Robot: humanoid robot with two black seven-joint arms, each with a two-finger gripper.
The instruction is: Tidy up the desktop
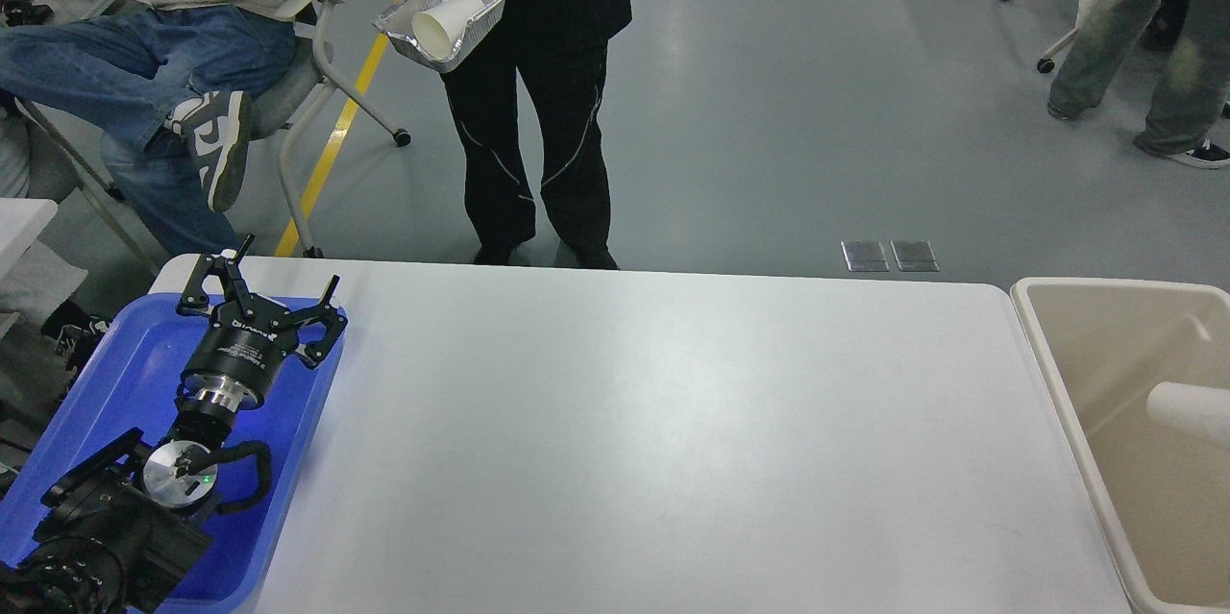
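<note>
The desktop point(653, 431) is a large white glossy tabletop that fills the middle of the head view; nothing lies on its bare surface. My left gripper point(284, 271) comes in from the lower left and hovers over the blue plastic tray point(125, 383) at the table's left end. Its two fingers are spread apart and hold nothing. My right gripper is out of view.
A beige rectangular bin point(1076, 374) stands off the table's right end, with a white object point(1187, 410) in it. Beyond the far edge a person in black point(538, 95) holds a foil tray point(444, 13) with a white paper cup point(445, 21). A seated person point(183, 47) is at far left.
</note>
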